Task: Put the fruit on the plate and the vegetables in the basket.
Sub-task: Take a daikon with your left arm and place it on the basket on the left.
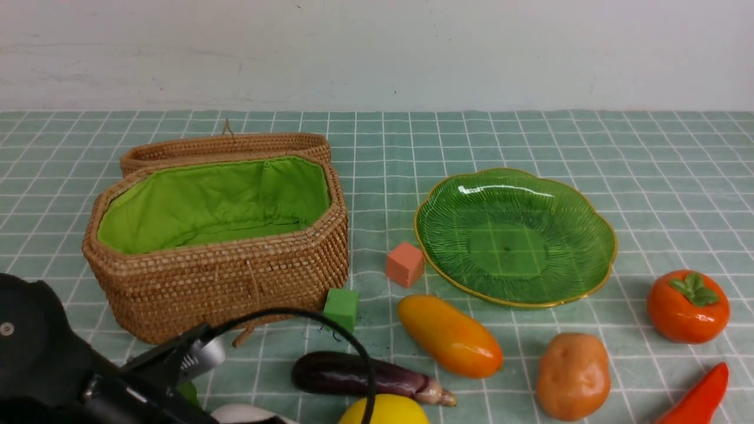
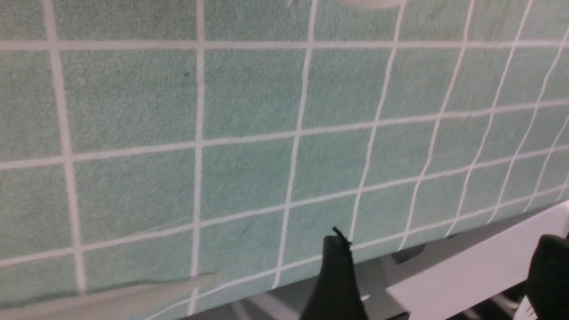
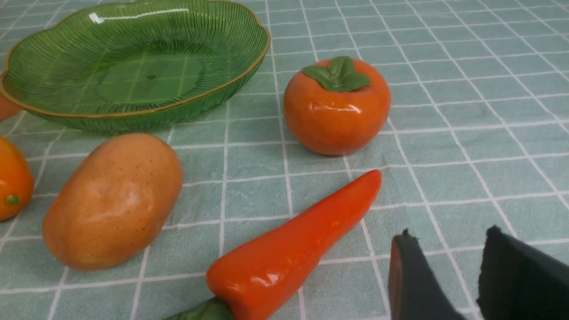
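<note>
The wicker basket (image 1: 218,282) stands open on the left, its green lining bare. The green plate (image 1: 512,235) (image 3: 133,66) holds nothing. On the cloth lie the mango (image 1: 450,335), lemon (image 1: 389,412), persimmon (image 1: 687,306) (image 3: 336,111), eggplant (image 1: 353,374), potato (image 1: 572,377) (image 3: 113,200) and red pepper (image 1: 698,397) (image 3: 293,249). A sliver of white radish (image 1: 241,414) shows at the front edge. My left gripper (image 2: 440,238) hangs open over bare cloth near the table edge. My right gripper (image 3: 449,231) is open beside the pepper's tip, touching nothing.
A salmon cube (image 1: 404,264) sits by the plate's near-left rim and a green cube (image 1: 341,307) by the basket's front corner. My left arm (image 1: 53,365) and its cable fill the front-left corner. The basket's lid (image 1: 224,147) lies open behind it.
</note>
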